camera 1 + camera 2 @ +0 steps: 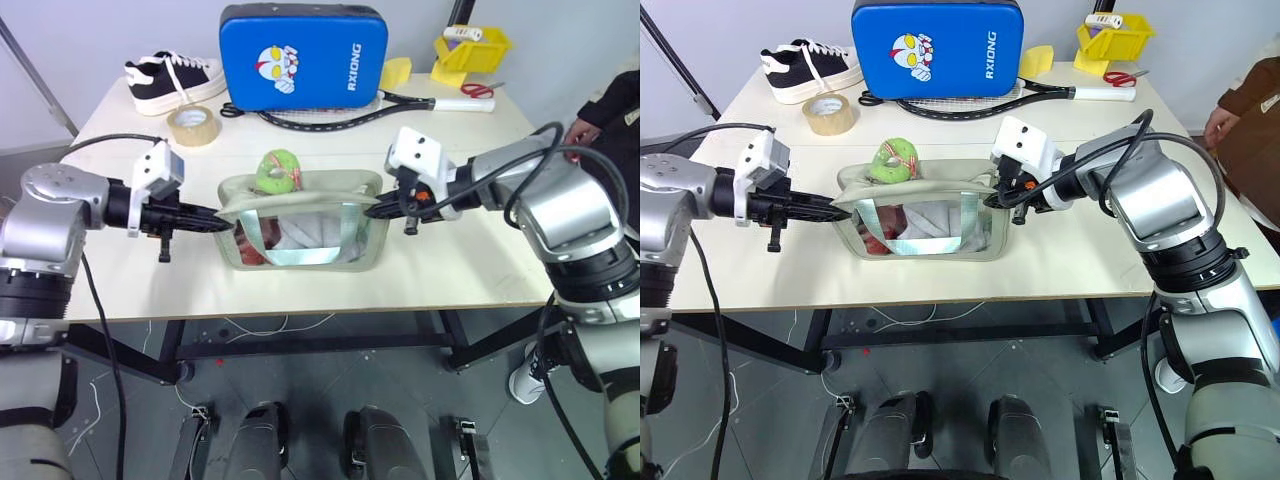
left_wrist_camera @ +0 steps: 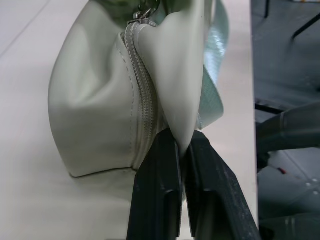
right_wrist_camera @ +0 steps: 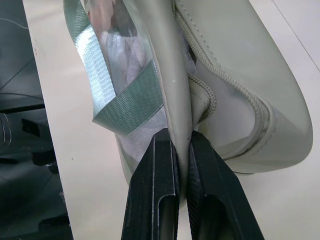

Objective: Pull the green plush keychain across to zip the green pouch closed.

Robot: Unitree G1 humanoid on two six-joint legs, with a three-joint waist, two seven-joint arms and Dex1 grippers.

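Observation:
The green pouch (image 1: pixel 335 183) stands at the table's middle near the front edge, its clear window facing me with contents visible inside. The green plush keychain (image 1: pixel 277 170) rests on the pouch's top, toward its left end. My left gripper (image 1: pixel 222 222) is shut on the left end of the pouch (image 2: pixel 95 100), pinching the fabric edge beside the zipper. From the other side, my right gripper (image 1: pixel 372 210) is shut on the pouch's right end (image 3: pixel 240 65), clamping the seam. Both arms reach in level from the sides.
A tape roll (image 1: pixel 194 125), a black shoe (image 1: pixel 173 80), a blue cartoon-printed pad (image 1: pixel 303 55) and a racket (image 1: pixel 350 112) lie behind the pouch. A yellow bin (image 1: pixel 472 47) and scissors (image 1: pixel 478 90) sit back right. A person (image 1: pixel 605 105) stands at the right edge.

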